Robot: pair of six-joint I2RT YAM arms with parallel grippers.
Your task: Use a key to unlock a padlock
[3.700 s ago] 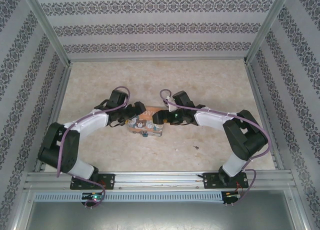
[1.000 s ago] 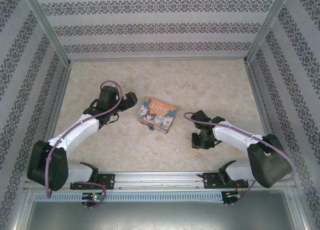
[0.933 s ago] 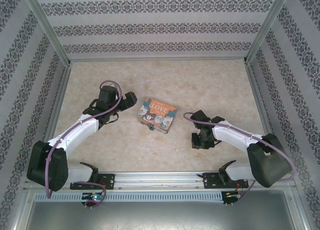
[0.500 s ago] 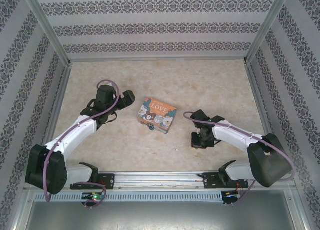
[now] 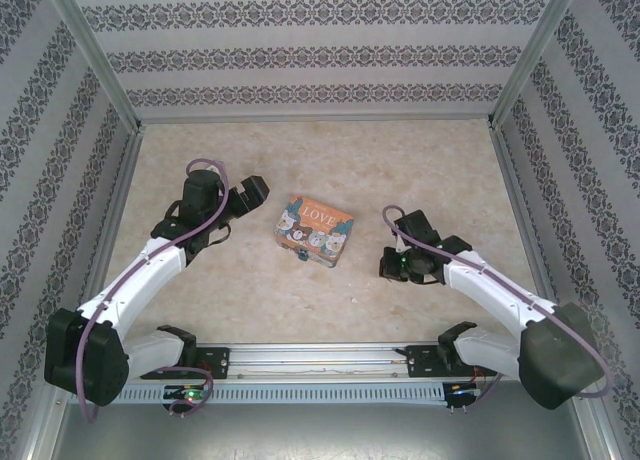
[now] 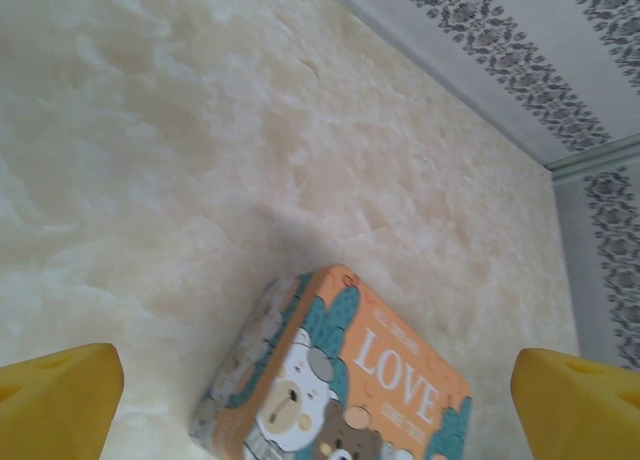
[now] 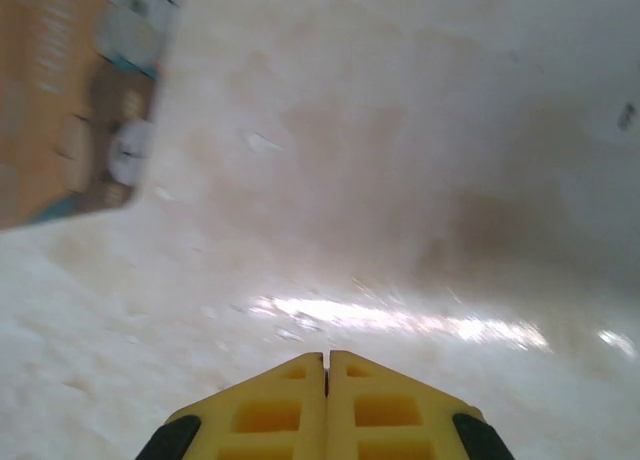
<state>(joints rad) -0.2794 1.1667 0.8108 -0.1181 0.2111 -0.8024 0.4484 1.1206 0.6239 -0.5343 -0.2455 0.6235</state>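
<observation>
Task stage: early. The padlock hangs shut at the near edge of the bear-print tin, which sits about mid-table between the two arms. It reads as a small dark blot against the tin's front wall; the shackle is too fine to make out. Nothing is in its keyhole as far as can be seen. Insertion, turn and release of the shackle all remain.

The key cannot be made out on the table, nor at the right tool.

Right tool: well to the right of the tin, apart from it, pointing roughly toward it. Its yellow pads are pressed flat together along a single seam. No metal shows at that seam, so whether the key is pinched there cannot be told — a judgement call either way.

Left tool: just left of the tin, not touching it, spread wide and holding nothing. Its pads sit at opposite lower corners of the wrist view.

View differences:
- Top view gives the layout: both arms, the tin, and the padlock's place on the tin's near side.
- Left wrist view gives the tin's lid close up, the "LOVE" lettering and bear faces legible, lying between the spread pads.
- Right wrist view gives the closed seam of the pads and bare table ahead, with the tin a blurred patch at upper left. A dark speck sits near the right edge — too small to name.
</observation>
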